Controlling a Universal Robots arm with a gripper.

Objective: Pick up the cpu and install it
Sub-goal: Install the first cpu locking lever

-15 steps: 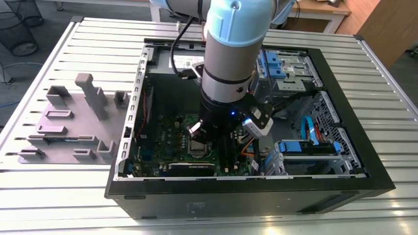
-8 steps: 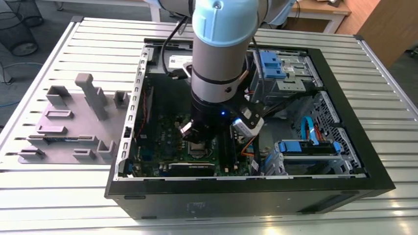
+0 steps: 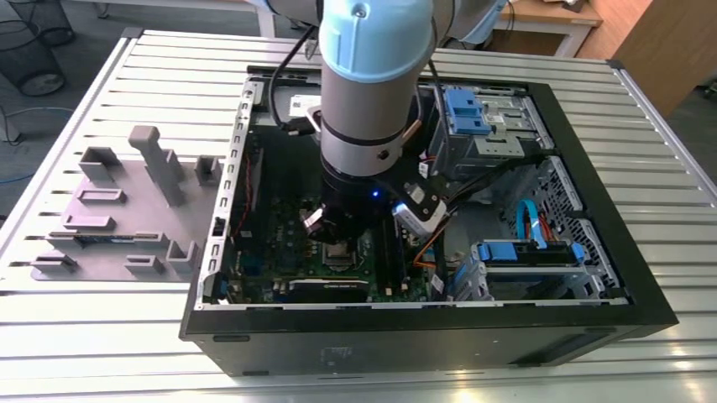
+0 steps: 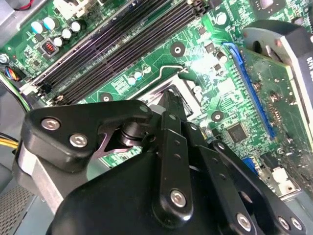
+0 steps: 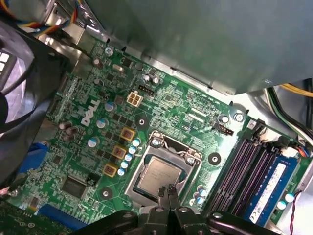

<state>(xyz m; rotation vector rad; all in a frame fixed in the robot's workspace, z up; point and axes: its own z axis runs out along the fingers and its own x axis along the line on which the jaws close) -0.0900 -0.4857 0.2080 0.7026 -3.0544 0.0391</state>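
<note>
You have the arm (image 3: 370, 92) reaching down into the open computer case (image 3: 448, 327), which lies on its side on the slatted metal table (image 3: 134, 67). In the exterior view the gripper (image 3: 342, 228) hangs low over the green motherboard (image 3: 264, 281), at about 7 o'clock from the blue drive bracket (image 3: 465, 109). The grey fixture blocks (image 3: 123, 210) stand on the table outside the case, at 9 o'clock from the gripper.

In the first wrist view the cpu (image 5: 157, 175) sits flat inside the socket frame (image 5: 168, 144), its silver top facing up. The gripper's fingertips (image 5: 166, 192) are drawn together, tip against tip, just over the cpu's near edge; you cannot tell whether they touch it. They hold nothing. The memory slots (image 5: 252, 169) run at 3 o'clock from the socket in that view.

In the second wrist view the gripper (image 4: 172, 105) points down at the socket, with its black linkage (image 4: 88, 129) in the foreground and the socket lever (image 4: 164, 73) beyond the tips.
</note>
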